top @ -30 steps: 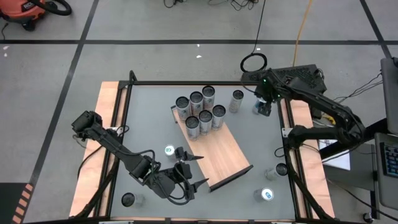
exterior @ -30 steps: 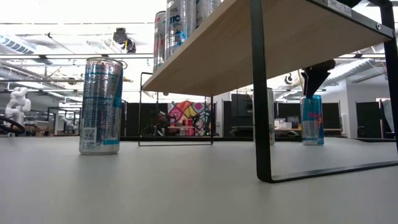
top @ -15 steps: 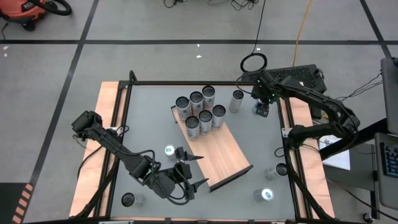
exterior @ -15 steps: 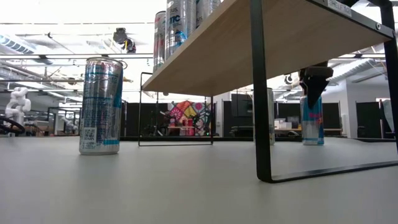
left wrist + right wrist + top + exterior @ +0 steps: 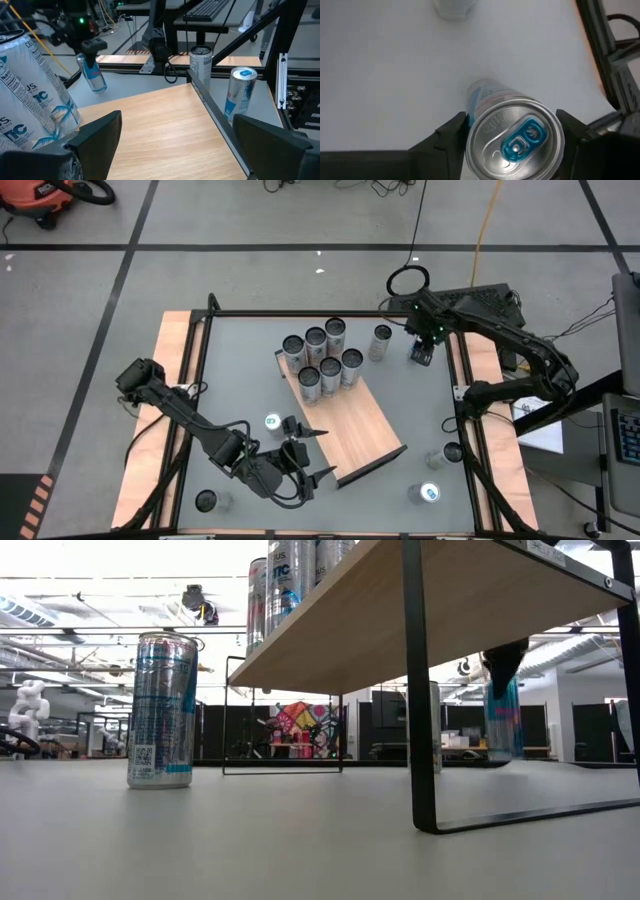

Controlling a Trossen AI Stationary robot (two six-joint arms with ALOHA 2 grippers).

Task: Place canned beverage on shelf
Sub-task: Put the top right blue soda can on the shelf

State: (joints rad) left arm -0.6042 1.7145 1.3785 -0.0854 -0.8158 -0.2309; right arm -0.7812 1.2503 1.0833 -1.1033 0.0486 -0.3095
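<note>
Right pincer (image 5: pixel 512 132) now pinches the blue canned beverage (image 5: pixel 515 140) near the far right corner of the tabletop (image 5: pixel 400 390); a second ago its fingers stood wider beside the can, and they have drawn in against its sides, one dark finger (image 5: pixel 447 137) on each flank of the lid as the right wrist view shows. In the low view the can (image 5: pixel 503 720) hangs tilted with its base clear of the grey surface, where half a second ago it stood upright and planted, so the lift looks to have begun. That means the grasp step is likely done and the carry comes next: the can must travel toward the shelf (image 5: pixel 355 425), whose far end already holds a cluster of six cans (image 5: pixel 322 360) while the near stretch of board lies bare. The tilt suggests the hold is high on the can, so a swing during transport is a risk. Left pincer (image 5: pixel 305 455) waits spread wide at the shelf's near end, unchanged over the last second. Other loose cans stand on the tabletop, one beside the cluster (image 5: pixel 380 343) and one near the left arm (image 5: pixel 272 422)
</note>
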